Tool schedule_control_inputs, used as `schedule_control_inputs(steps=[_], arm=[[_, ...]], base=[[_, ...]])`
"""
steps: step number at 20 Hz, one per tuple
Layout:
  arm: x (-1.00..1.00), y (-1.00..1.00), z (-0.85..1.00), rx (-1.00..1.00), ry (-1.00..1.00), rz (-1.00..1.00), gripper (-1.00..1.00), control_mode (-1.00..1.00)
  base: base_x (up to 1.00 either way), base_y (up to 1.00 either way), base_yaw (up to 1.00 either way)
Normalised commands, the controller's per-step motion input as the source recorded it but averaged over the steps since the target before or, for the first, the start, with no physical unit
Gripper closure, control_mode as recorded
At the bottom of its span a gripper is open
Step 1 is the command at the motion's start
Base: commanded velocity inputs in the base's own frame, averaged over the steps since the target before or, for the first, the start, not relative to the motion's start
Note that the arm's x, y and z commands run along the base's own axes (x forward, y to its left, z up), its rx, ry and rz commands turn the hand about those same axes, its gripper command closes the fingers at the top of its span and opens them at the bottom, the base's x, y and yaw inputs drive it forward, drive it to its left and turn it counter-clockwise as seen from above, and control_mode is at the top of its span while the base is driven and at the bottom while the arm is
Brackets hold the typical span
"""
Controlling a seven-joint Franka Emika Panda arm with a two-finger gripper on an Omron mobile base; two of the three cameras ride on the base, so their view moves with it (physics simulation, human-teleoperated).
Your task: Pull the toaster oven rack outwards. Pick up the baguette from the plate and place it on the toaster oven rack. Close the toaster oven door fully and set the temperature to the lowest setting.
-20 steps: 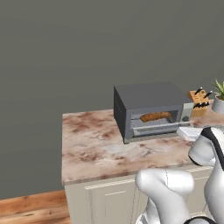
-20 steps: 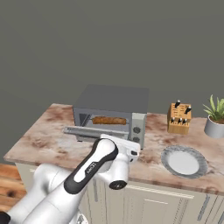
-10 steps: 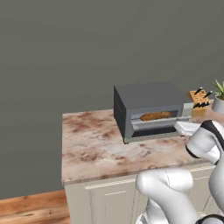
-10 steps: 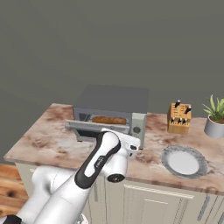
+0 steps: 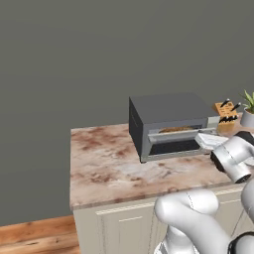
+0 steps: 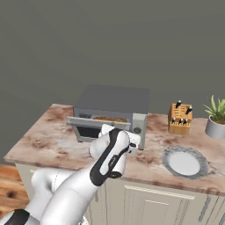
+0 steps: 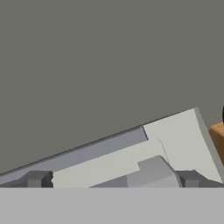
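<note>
A knife block stands beside a potted plant.

toaster oven: dark grey, silver front | baguette: brown | plate: pale grey-white | desk: pink-brown marbled | knife block: tan, black handles | plant pot: grey, green leaves

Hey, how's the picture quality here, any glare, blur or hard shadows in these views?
Left base view: flat even light, no glare, toaster oven sharp. Right base view: no shadow around the plate. Hand view: close and coarse, gripper fingertips blocky, nothing blurred.
</note>
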Motion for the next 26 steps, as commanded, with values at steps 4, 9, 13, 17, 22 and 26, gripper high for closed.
schedule_control_inputs(steps=[4,9,13,17,22,26], arm=[[0.41,0.91,0.16,0.00,0.01,-0.28,-1.00,-1.00],[0.36,0.93,0.16,0.00,0.00,-0.29,-1.00,-1.00],[0.34,0.97,0.17,0.00,0.00,-0.29,-1.00,-1.00],[0.36,1.00,0.21,0.00,0.00,-0.30,-1.00,-1.00],[0.38,1.00,0.24,-0.02,0.00,-0.31,-1.00,-1.00],[0.40,1.00,0.18,-0.02,0.00,-0.32,-1.00,-1.00]], base=[[0.00,0.00,0.00],[0.00,0.00,0.00],[0.00,0.00,0.00],[0.00,0.00,0.00],[0.00,0.00,0.00],[0.00,0.00,0.00]])
